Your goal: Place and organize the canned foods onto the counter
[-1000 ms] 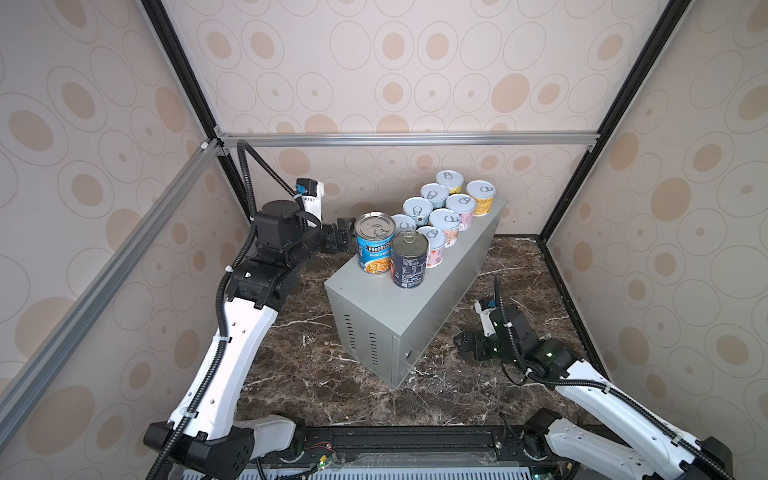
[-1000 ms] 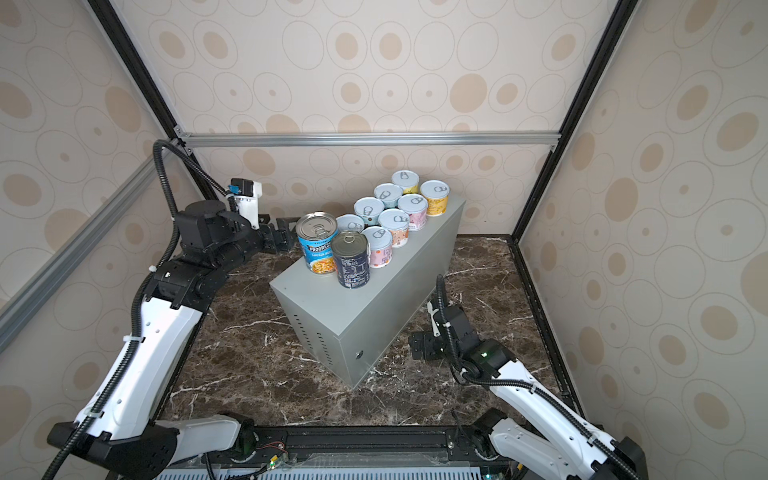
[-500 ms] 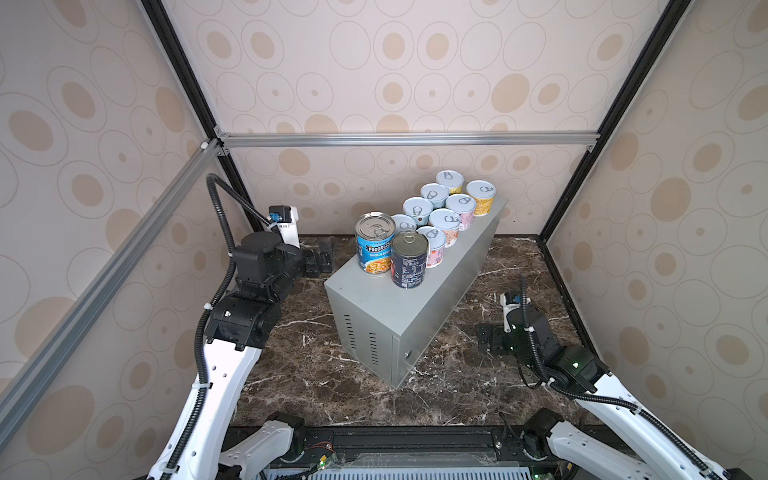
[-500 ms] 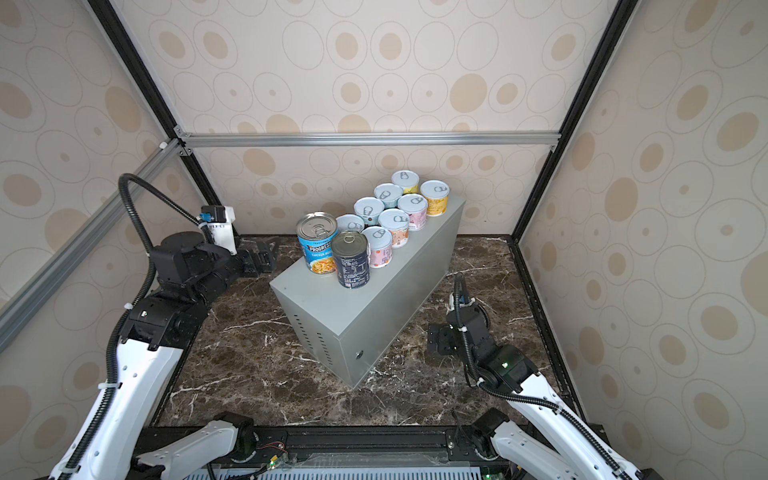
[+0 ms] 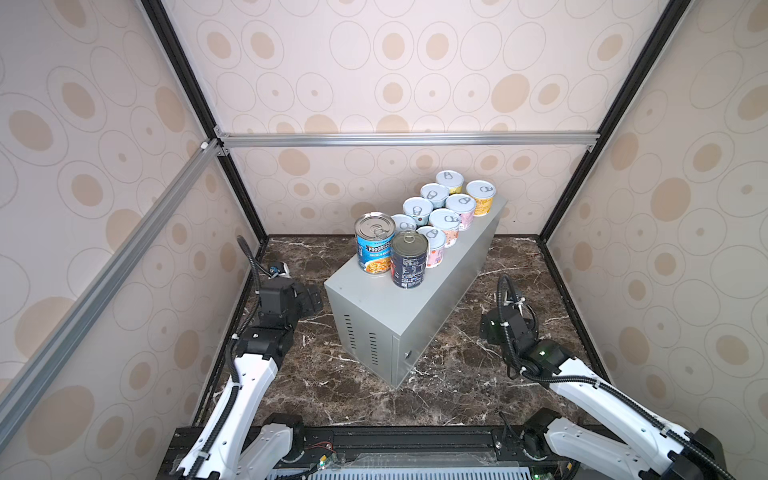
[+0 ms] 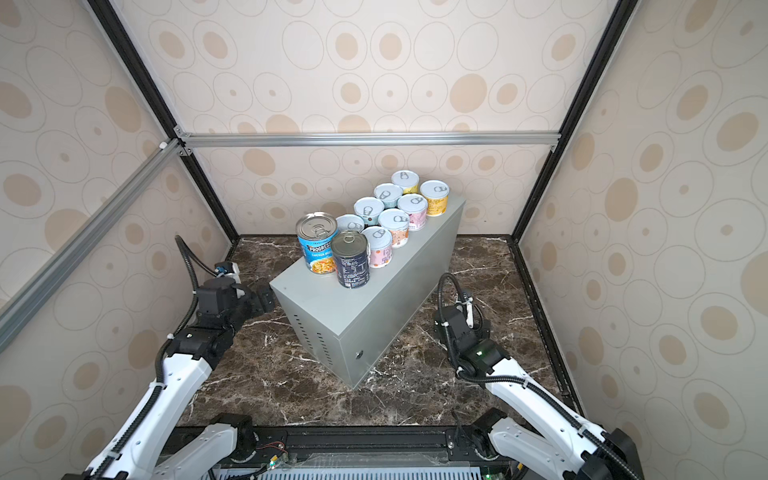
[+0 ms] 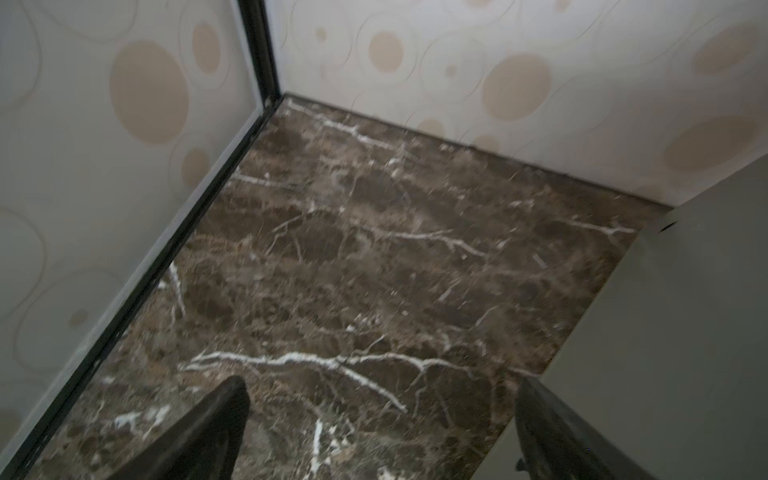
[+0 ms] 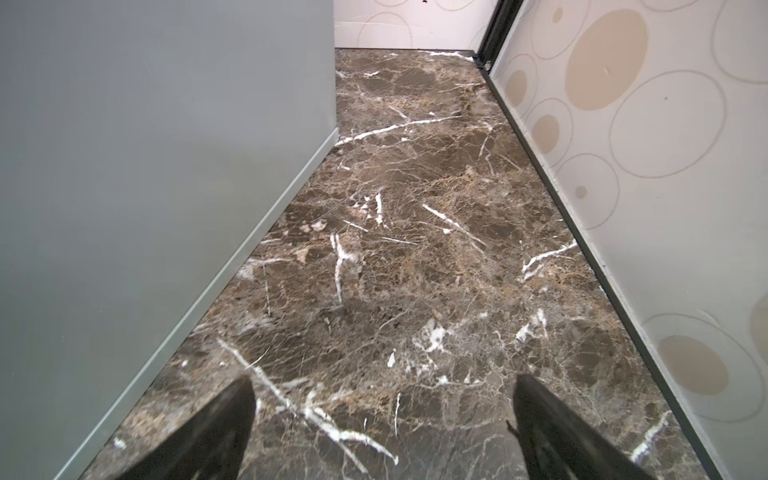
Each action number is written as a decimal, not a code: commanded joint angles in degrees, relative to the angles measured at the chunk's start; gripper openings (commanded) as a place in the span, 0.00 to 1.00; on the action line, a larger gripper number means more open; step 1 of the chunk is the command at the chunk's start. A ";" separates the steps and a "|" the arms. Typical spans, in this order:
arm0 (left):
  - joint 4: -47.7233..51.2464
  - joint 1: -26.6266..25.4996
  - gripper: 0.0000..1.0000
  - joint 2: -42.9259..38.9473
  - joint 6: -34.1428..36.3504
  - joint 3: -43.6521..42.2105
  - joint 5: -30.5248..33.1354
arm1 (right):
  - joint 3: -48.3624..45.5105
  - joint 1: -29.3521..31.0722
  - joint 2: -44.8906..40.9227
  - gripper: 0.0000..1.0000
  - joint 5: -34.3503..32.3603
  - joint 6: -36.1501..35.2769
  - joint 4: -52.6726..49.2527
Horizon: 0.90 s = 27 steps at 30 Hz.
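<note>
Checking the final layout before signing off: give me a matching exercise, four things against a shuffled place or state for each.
Things:
1. blue soup can
2. navy can
3. orange can
4. left gripper

Places or states:
a. open, low beside the grey box
b. near end of the rows, robot's right
c. far end of the rows, robot's right
d. near end of the rows, robot's left

Pairs: 1-d, 2-b, 3-c, 4-a
</note>
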<state>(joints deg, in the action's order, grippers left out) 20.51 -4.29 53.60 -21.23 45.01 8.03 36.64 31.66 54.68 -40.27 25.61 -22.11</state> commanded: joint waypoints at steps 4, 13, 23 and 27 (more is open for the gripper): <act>-4.56 3.14 0.99 -0.81 0.25 0.71 4.06 | -1.89 -2.93 1.44 0.99 -2.91 -1.22 7.78; -20.09 9.50 0.99 6.43 -0.16 -8.25 6.53 | -8.80 -12.84 2.94 0.99 -2.36 -7.84 22.26; -45.31 10.54 0.99 13.54 7.03 -18.76 5.25 | -11.69 -17.81 8.39 1.00 -2.36 -16.49 37.02; -51.36 12.46 0.99 18.33 6.15 -19.22 0.22 | -10.66 -19.26 13.09 1.00 -1.94 -17.04 39.77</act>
<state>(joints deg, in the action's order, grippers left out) -21.67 7.11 69.76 -16.78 25.93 11.07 25.74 13.52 65.54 -41.43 11.00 12.69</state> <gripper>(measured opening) 0.994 0.998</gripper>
